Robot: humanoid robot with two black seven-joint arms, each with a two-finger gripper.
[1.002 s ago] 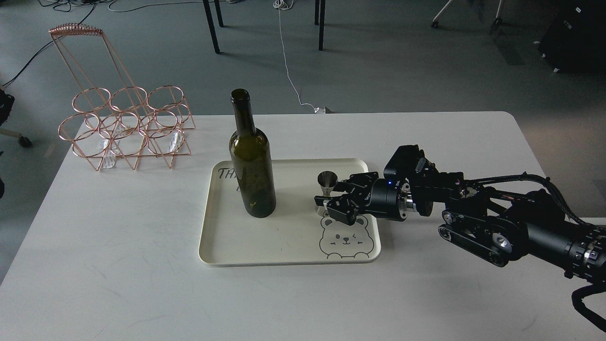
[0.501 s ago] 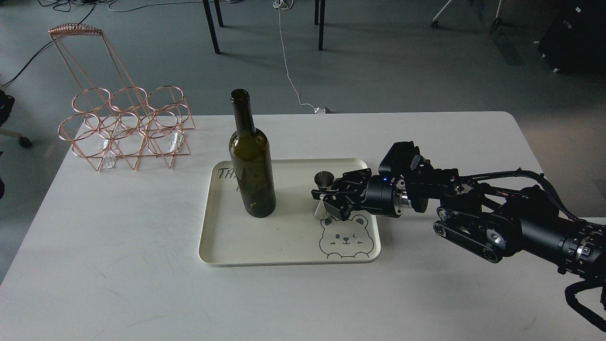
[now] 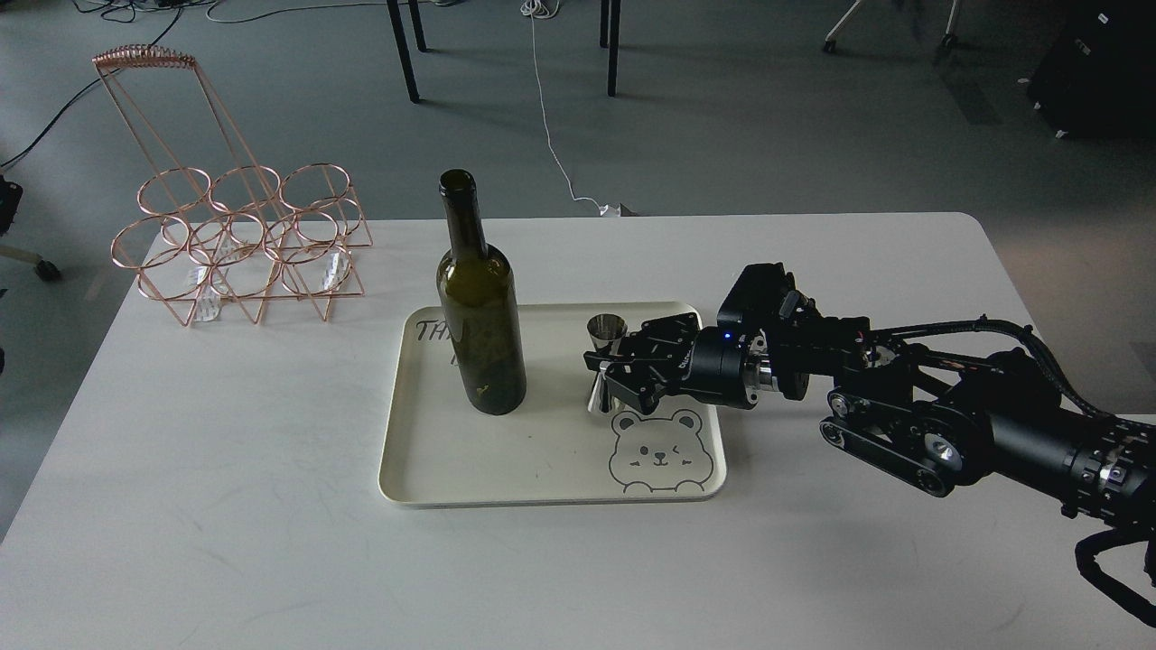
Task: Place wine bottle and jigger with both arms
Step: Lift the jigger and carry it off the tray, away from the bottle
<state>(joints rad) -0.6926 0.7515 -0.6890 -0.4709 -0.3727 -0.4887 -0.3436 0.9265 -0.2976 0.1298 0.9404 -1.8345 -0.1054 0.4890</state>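
Observation:
The wine bottle [image 3: 480,334] stands upright on the left part of a cream tray [image 3: 533,469]. The jigger [image 3: 605,330] is over the tray's middle right, just above the bear drawing, leaning slightly. My right gripper [image 3: 612,368] reaches in from the right and its fingers are closed around the jigger's waist. The jigger's lower cone shows at the tray surface; I cannot tell whether it touches. The gripper and jigger are about a hand's width right of the bottle. My left arm is out of view.
A copper wire bottle rack [image 3: 239,244] stands at the table's back left. The white table [image 3: 226,506] ends close behind the tray. Chair legs and cables are on the floor beyond.
My right gripper has moved left along the tray, and the jigger has moved left with it, closer to the bottle. The bottle has not moved.

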